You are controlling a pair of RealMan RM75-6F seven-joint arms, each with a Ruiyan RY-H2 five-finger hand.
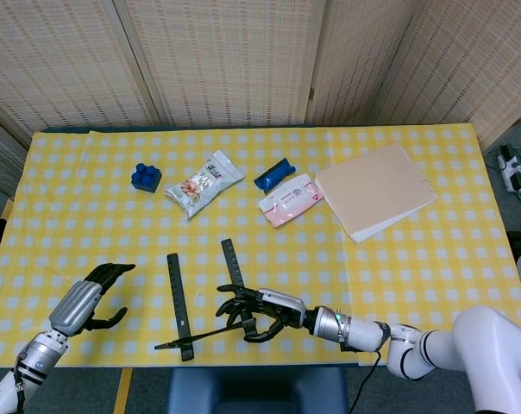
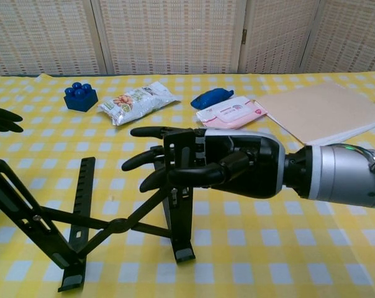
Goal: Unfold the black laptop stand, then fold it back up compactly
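Note:
The black laptop stand (image 1: pixel 179 297) stands unfolded near the table's front edge, its two slotted arms spread and joined by crossed links (image 2: pixel 120 224). My right hand (image 2: pixel 220 171) holds the top of the stand's right arm (image 2: pixel 178 205), thumb across the front and fingers reaching left behind it. In the head view the right hand (image 1: pixel 262 310) covers that arm's near end. My left hand (image 1: pixel 91 296) is open, well left of the stand and touching nothing. In the chest view only the left hand's fingertips (image 2: pixel 1 119) show at the left edge.
Across the far half of the yellow checked cloth lie a blue block (image 1: pixel 146 177), a snack bag (image 1: pixel 204 183), a blue packet (image 1: pixel 273 172), a pink wipes pack (image 1: pixel 288 199) and a tan board (image 1: pixel 377 190). The stand's feet sit close to the front edge.

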